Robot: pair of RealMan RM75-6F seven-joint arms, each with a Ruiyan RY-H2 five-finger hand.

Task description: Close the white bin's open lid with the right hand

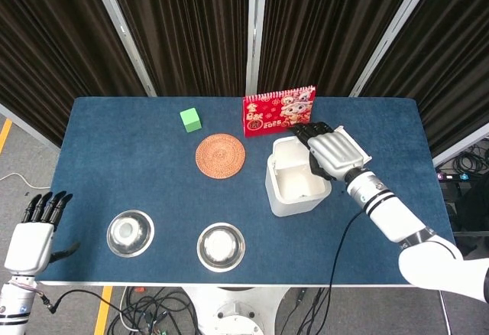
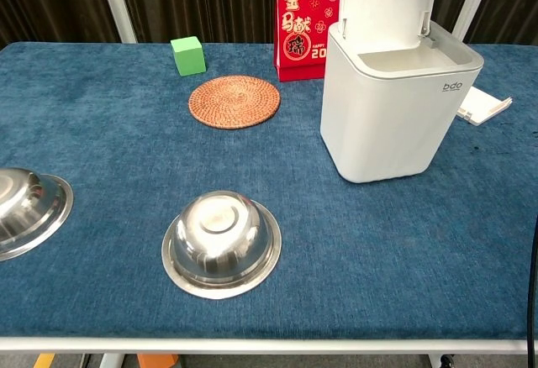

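Observation:
The white bin [image 1: 296, 190] stands right of the table's middle, and the chest view shows it close up [image 2: 395, 116]. Its lid [image 2: 388, 2] is raised at the back edge, nearly upright; from above only a strip of the lid [image 1: 286, 146] shows. My right hand [image 1: 330, 151] lies against the lid's back and top edge, fingers stretched toward the bin and holding nothing. The chest view does not show this hand. My left hand [image 1: 34, 237] hangs off the table's front left corner, fingers straight and apart, empty.
A red desk calendar [image 1: 278, 110] stands just behind the bin. A green cube [image 1: 190, 119] and a woven coaster [image 1: 220, 154] lie to the left. Two steel bowls [image 1: 129, 232] [image 1: 221, 246] sit near the front edge. A flat white piece [image 2: 482, 103] lies right of the bin.

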